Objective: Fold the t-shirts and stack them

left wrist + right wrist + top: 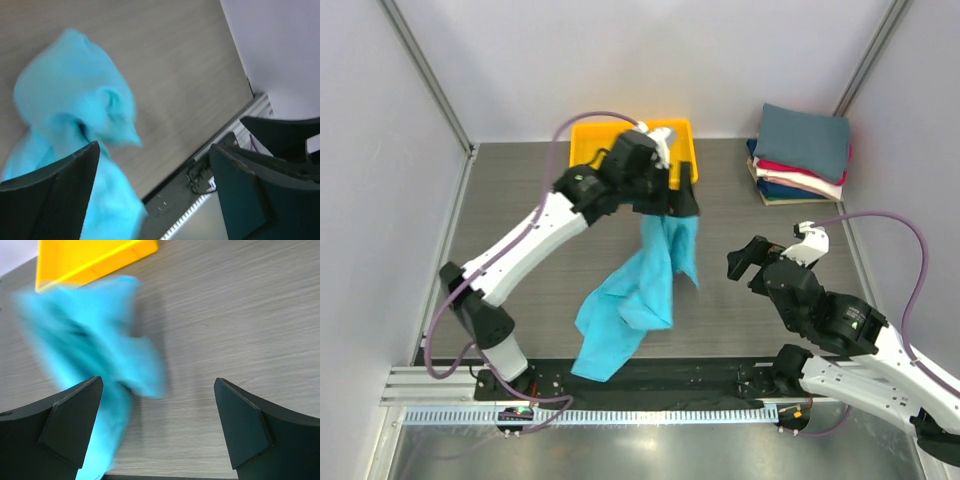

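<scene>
Left arm (pixel 520 250) and right arm (pixel 892 350): white shells over the long links, black housings at joints and wrists. The left cable (pixel 588 116) was purple and thin and looped clear of the shell. The right cable (pixel 880 214) was the same purple. Bases were black. Fingers (pixel 65 425) seen from the wrist cameras were matte black flat wedges with bevelled edges, a lighter grey facet on each inner face.
</scene>
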